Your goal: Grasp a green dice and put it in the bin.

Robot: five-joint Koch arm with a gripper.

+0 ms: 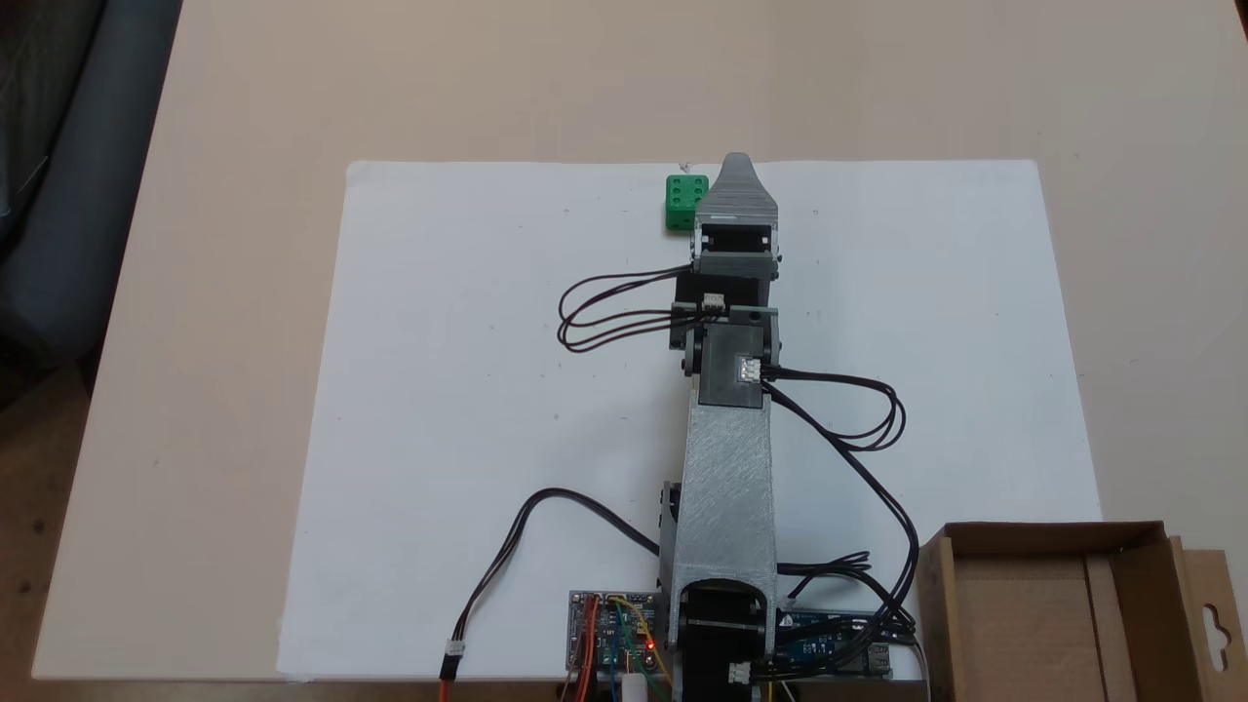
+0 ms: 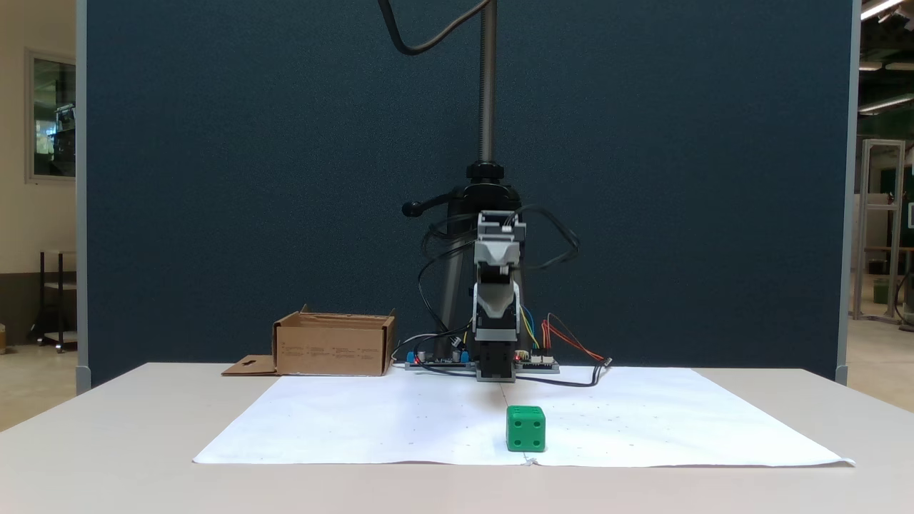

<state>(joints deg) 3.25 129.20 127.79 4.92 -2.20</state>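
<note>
The green dice sits on the white paper near its far edge, just left of the gripper's tip in a fixed view from above. From the front it is the green dice near the paper's front edge, well below the raised arm. My gripper points along the arm's line; from above a single grey jaw shows. Seen head-on, the gripper hangs high over the table and holds nothing that I can see. The bin, an open brown cardboard box, stands beside the arm's base, and the bin sits at the back left.
A large white paper sheet covers the middle of the table. Black cables loop off both sides of the arm. Circuit boards lie at the arm's base. A camera stand pole rises behind the arm.
</note>
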